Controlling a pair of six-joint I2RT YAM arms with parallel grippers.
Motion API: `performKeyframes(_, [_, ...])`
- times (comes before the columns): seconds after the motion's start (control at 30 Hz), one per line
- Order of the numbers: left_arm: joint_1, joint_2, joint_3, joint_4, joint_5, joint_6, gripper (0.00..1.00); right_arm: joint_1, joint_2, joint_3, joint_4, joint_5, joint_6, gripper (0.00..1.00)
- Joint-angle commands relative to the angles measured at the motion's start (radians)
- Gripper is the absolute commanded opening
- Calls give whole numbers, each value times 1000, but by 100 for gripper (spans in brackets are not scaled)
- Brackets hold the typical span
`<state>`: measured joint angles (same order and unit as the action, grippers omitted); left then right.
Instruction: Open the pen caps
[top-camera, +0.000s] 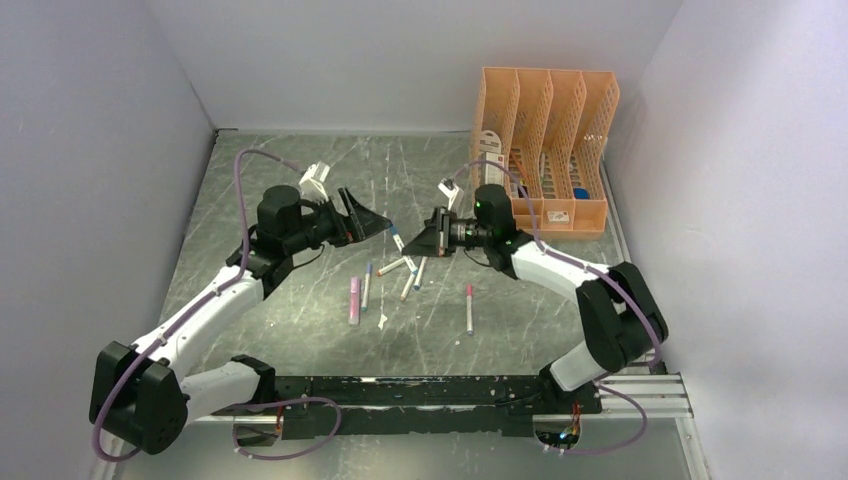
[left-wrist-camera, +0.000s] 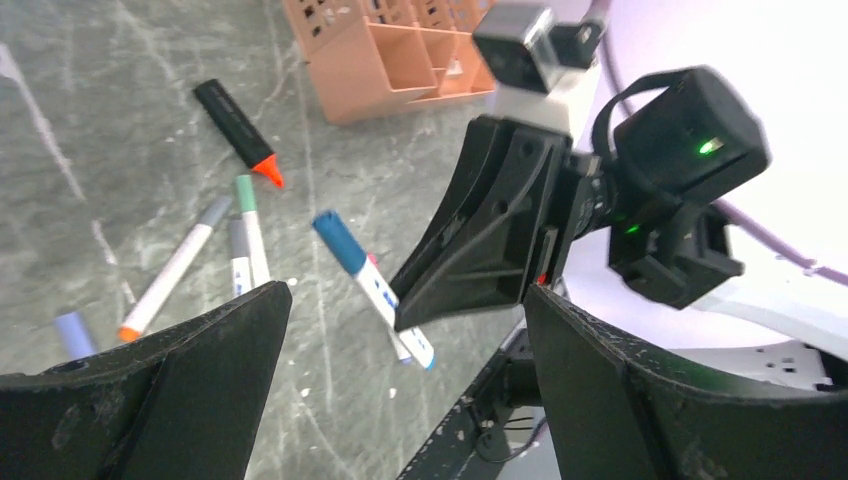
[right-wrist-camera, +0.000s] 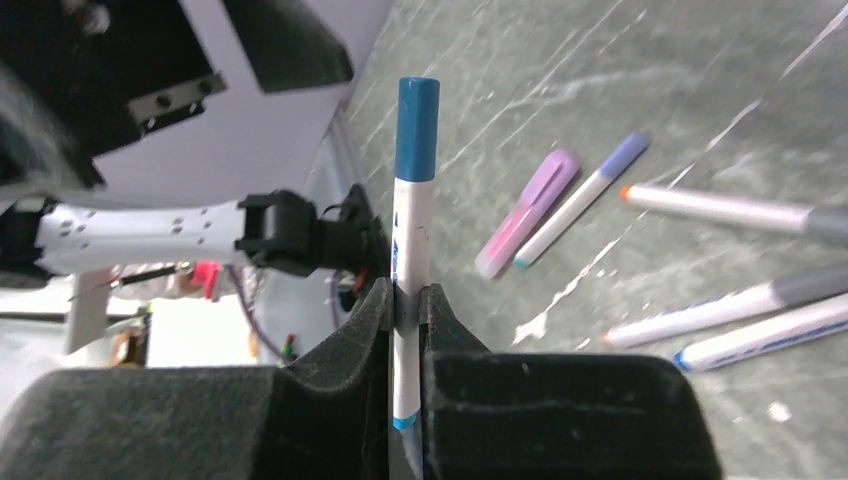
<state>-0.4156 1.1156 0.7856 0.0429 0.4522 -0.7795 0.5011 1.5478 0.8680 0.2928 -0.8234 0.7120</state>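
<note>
My right gripper is shut on the white barrel of a pen held above the table. Its blue cap points toward my left gripper. In the left wrist view the same pen sticks out of the right gripper's fingers, blue cap up and to the left. My left gripper is open and empty, a short way from the cap. Several other capped pens lie on the table below, among them a pink-purple highlighter and a black marker with an orange end.
An orange slotted desk organiser stands at the back right, close behind the right arm. A lone pen lies nearer the front. Grey walls enclose the table on three sides.
</note>
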Motion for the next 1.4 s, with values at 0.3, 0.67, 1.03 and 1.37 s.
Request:
performKeyframes(0.3, [-7,15,-165,478,110,-223,97,-3,-145,-165,356,-65,270,0])
performKeyframes(0.67, [-60,56,-176,552,81,-247,86,11,-116,-125,299,-48,234,0])
performKeyframes(1.03, [-84,69,-183,566,68,-249,47,22,-128,-126,274,-28,217,0])
performKeyframes(1.37, [-84,72,-179,565,62,-243,38,35,-146,-118,239,-23,203,0])
